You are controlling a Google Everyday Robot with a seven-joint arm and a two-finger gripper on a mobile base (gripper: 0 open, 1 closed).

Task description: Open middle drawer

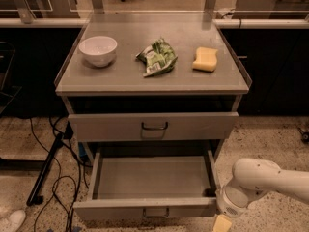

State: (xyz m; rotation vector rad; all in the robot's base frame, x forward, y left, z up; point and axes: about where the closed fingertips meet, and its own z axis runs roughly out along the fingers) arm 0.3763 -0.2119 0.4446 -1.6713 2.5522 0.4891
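Angling down by the open middle drawer (154, 178), at its right corner: hand (222, 222), grip untellable.

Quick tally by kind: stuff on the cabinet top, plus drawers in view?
white bowl: 1
green snack bag: 1
yellow sponge: 1
drawers: 2, the top drawer and the pulled-out middle drawer
total: 5
The gripper is low by the middle drawer's front right corner.

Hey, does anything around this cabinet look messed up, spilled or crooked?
Nothing really stands out. The middle drawer is pulled out squarely. The green bag on top is crumpled, but nothing has spilled. The hand hangs by the drawer's front right corner.
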